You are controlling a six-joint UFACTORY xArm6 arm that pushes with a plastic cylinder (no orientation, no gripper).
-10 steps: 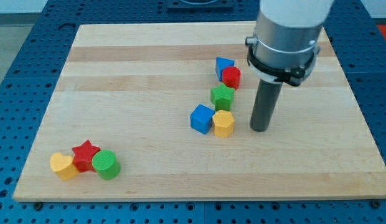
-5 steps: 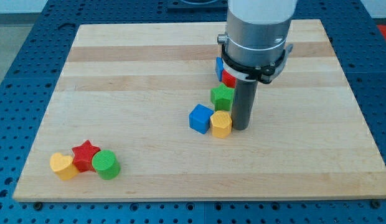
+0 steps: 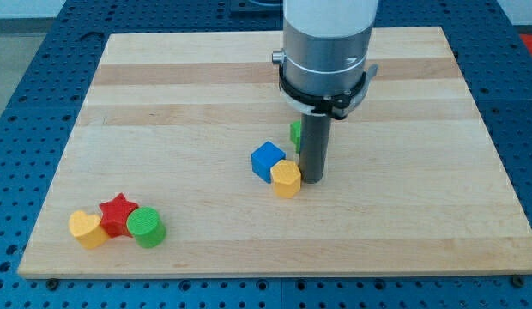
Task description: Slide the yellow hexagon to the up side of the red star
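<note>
The yellow hexagon (image 3: 286, 178) lies near the board's middle, touching the blue cube (image 3: 268, 160) at its upper left. My tip (image 3: 312, 178) sits against the hexagon's right side. The red star (image 3: 117, 214) lies at the lower left, between a yellow heart-like block (image 3: 87, 229) and a green cylinder (image 3: 147, 227). Only a sliver of a green block (image 3: 295, 135) shows left of the rod; the arm hides the rest.
The arm's wide grey body (image 3: 324, 47) covers the upper middle of the board and hides whatever lies behind it. The wooden board (image 3: 163, 94) rests on a blue perforated table (image 3: 26, 51).
My tip has moved left and met the yellow hexagon. The hexagon and blue cube have slid left. The arm now hides the red and blue blocks at the top.
</note>
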